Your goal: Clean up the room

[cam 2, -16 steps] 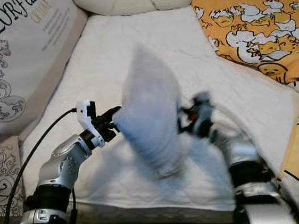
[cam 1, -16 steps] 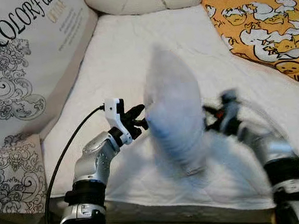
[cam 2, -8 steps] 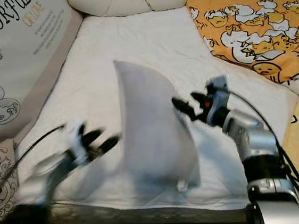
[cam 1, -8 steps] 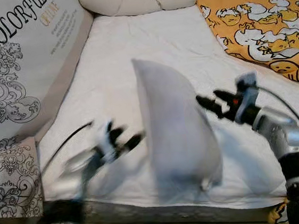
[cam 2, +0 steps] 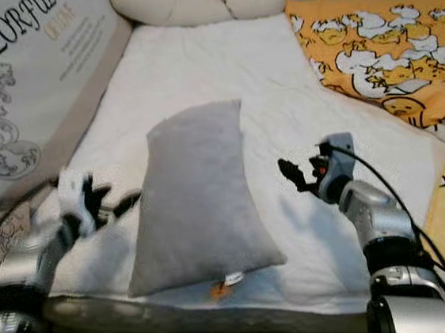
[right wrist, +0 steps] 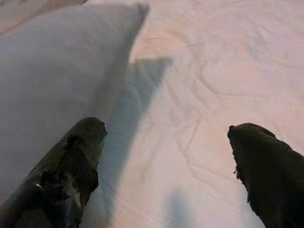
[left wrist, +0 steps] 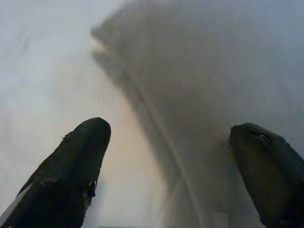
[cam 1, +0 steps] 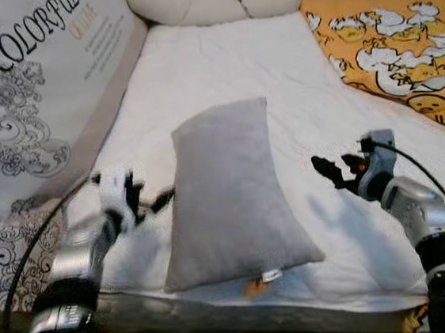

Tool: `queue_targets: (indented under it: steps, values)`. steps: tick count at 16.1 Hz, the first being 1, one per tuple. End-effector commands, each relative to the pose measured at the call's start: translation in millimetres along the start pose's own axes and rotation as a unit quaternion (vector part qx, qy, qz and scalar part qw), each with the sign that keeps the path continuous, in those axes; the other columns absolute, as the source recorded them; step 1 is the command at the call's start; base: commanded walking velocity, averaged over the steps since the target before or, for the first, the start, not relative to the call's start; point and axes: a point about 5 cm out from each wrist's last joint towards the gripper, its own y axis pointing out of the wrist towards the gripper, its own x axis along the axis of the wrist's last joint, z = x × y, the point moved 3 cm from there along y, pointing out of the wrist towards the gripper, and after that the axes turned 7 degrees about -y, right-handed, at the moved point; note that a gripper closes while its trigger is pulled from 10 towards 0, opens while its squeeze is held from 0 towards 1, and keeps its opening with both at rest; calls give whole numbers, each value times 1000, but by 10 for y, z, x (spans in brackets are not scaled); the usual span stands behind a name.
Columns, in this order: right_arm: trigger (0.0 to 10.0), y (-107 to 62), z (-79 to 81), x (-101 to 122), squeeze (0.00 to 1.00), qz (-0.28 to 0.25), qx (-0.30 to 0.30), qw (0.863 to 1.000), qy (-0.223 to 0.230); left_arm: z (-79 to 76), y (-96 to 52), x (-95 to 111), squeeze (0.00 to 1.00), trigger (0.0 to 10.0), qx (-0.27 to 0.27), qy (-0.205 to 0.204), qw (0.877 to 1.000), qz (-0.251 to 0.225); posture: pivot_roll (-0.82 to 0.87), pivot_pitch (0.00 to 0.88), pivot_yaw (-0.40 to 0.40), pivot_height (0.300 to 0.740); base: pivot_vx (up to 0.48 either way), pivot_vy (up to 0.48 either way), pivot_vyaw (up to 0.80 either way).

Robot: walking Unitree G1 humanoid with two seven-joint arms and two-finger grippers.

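Though left blurry: pillow (cam 1: 229, 193) flat btwn spread end effectors.

A home bedroom: a bed with a white sheet (cam 1: 221, 79), a grey pillow (cam 1: 229, 193) at centre, a duck-print orange blanket (cam 1: 400, 36) at 2 o'clock (cream bolster (cam 1: 213, 0) at 12).

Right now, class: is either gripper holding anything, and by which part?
Nothing is held. The left gripper and right gripper are open either side of the grey pillow, which lies on the bed.
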Motion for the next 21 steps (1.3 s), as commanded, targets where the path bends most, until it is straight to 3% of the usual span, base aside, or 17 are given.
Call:
queue_targets:
  steps: [1,2,4,5,8,9,10,12,13,14,15,16,17,18,19,21]
  values:
    - [10000,12,-31,10,1000,-12,-16,1000,20,29,25,-32,1000,10000,14,-35,999,-4,-77,0,50,740,0,0,0]
    - [10000,35,-18,-46,1000,-18,-23,998,60,6,93,-28,1000,10000,21,-71,997,-10,-77,0,51,740,0,0,0]
    - [10000,63,15,-79,1000,-29,-19,995,91,-8,143,-32,1000,10000,27,-93,995,-14,-76,0,49,740,0,0,0]
    - [10000,107,78,-129,1000,-43,-15,989,144,-30,201,-60,1000,10000,37,-121,992,-14,-77,0,52,740,0,0,0]
    - [10000,148,144,-205,1000,-47,-7,980,191,-113,262,-171,1000,10000,32,-127,991,5,-80,0,55,740,0,0,0]
    - [10000,167,213,-325,1000,-32,1,973,227,-219,303,-283,1000,10000,14,-135,990,21,-85,0,61,740,0,0,0]
    - [10000,182,312,-408,1000,-21,25,965,262,-341,334,-358,1000,10000,-17,-170,985,24,-85,0,61,740,0,0,0]
    - [10000,193,443,-464,1000,-15,65,956,287,-479,364,-435,1000,10000,-52,-197,979,31,-87,0,63,740,0,0,0]
    - [10000,200,516,-502,937,-4,82,954,288,-545,378,-486,1000,10000,-65,-194,978,42,-84,0,61,740,0,0,0]
    - [10000,205,557,-522,392,1,92,953,288,-578,383,-519,1000,10000,-71,-194,977,51,-84,0,59,740,0,0,0]
    - [10000,215,657,-590,0,22,114,953,279,-660,386,-588,361,10000,-93,-184,976,69,-80,0,58,740,0,0,0]
    - [10000,222,739,-662,0,49,126,955,265,-723,381,-638,86,10000,-115,-170,975,83,-78,0,57,740,0,0,0]
    - [0,227,771,-728,0,71,122,957,252,-742,377,-653,0,4941,-122,-171,974,86,-74,0,55,740,0,0,0]
    - [0,228,770,-739,0,74,118,958,250,-743,377,-649,0,4941,-123,-176,973,85,-74,0,55,740,0,0,0]
    - [0,226,766,-745,0,74,118,961,240,-738,375,-634,0,0,-125,-181,972,81,-74,0,55,740,0,0,0]
    - [0,218,763,-752,0,73,122,963,231,-736,369,-625,0,0,-130,-179,972,80,-73,0,56,740,0,0,0]
